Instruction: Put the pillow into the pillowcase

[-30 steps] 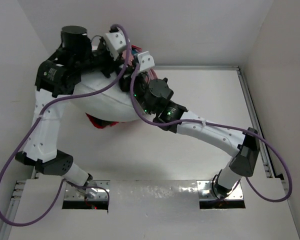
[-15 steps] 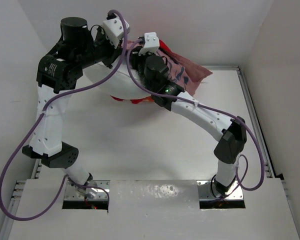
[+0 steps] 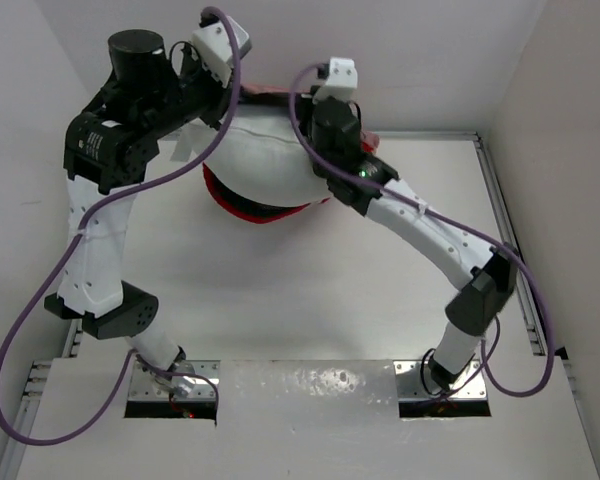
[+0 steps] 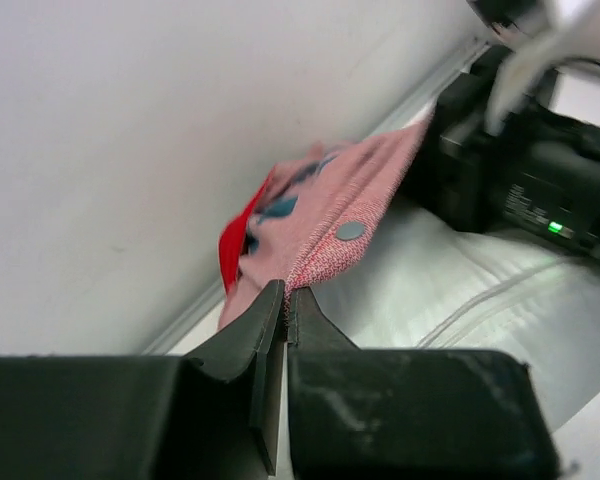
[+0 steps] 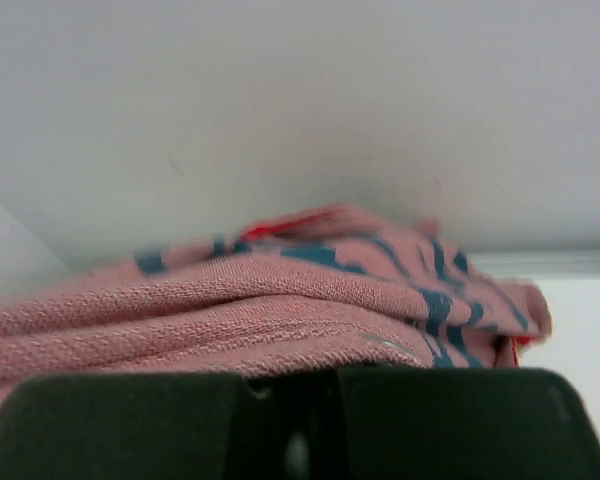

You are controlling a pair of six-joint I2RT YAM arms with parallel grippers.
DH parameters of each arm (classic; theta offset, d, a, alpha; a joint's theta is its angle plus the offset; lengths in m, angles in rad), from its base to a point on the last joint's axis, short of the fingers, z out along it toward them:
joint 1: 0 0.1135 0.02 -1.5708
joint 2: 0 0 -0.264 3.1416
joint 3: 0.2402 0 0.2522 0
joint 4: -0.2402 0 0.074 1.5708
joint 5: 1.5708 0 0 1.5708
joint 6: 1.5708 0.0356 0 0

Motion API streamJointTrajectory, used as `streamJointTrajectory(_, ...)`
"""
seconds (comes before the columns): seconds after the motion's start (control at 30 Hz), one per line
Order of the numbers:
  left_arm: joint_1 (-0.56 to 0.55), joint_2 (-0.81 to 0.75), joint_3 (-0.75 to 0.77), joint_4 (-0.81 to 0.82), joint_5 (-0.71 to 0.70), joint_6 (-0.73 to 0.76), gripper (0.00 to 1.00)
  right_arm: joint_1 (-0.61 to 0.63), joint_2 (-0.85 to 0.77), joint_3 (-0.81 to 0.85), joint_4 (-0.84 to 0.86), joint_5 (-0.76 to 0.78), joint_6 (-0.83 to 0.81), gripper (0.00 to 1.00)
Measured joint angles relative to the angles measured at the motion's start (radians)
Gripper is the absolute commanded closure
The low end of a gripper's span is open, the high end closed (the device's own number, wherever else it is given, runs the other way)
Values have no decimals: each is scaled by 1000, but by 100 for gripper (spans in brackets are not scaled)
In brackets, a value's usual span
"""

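Note:
The white pillow (image 3: 265, 165) hangs lifted between both arms at the back of the table. The red pillowcase (image 3: 242, 208) shows as a red rim under it and along its top edge. My left gripper (image 4: 286, 292) is shut on the pillowcase's pinkish hem (image 4: 325, 225), with the pillow (image 4: 450, 290) just to its right. My right gripper (image 5: 292, 372) is shut on bunched pink pillowcase fabric (image 5: 240, 300) printed with teal. In the top view the left gripper (image 3: 223, 92) and right gripper (image 3: 315, 100) are at the pillow's upper corners, their fingertips hidden.
The back wall (image 3: 400, 60) is right behind both grippers. A metal rail (image 3: 505, 230) runs along the table's right edge. Purple cables (image 3: 40, 320) loop off both arms. The right arm's wrist housing (image 4: 540, 180) is close to the left gripper.
The left arm has risen and both arms have moved back. The right gripper has swung to the pillow's right top, the loose pink flap at right is gone, and the white pillow now shows between the arms.

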Motion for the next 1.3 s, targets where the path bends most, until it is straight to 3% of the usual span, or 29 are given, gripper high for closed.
streamJointTrajectory(0.1,2,2,37,29,2,-47,100,-8,158,374,-275,-23,5,97)
streamJointTrajectory(0.13,3,2,44,44,3,-65,100,-11,224,510,-338,-35,1,87)
streamJointTrajectory(0.17,8,2,46,63,0,-84,100,-15,281,624,-396,-53,-2,69)
streamJointTrajectory(0.2,10,2,46,78,-4,-101,100,-17,306,679,-431,-72,-5,35)
streamJointTrajectory(0.27,12,2,32,106,-23,-128,100,-24,280,628,-455,-134,-26,21)
streamJointTrajectory(0.37,13,4,-12,136,-95,-144,100,-34,117,352,-443,-258,-49,24)
streamJointTrajectory(0.5,23,19,-49,147,-192,-143,100,-54,-58,187,-468,-350,-72,56)
streamJointTrajectory(0.6,28,30,-50,145,-208,-143,100,-78,-191,90,-417,-394,-79,47)
streamJointTrajectory(0.7,28,29,-50,164,-208,-140,100,-89,-312,-26,-350,-446,-89,24)
streamJointTrajectory(0.87,28,29,-51,178,-193,-121,100,-83,-312,-109,-279,-550,-118,13)
streamJointTrajectory(1.17,28,11,-85,177,-147,-105,100,-82,-27,46,-280,-603,-216,7)
streamJointTrajectory(1.3,28,-13,-108,169,-136,-94,100,-101,55,85,-237,-595,-247,9)
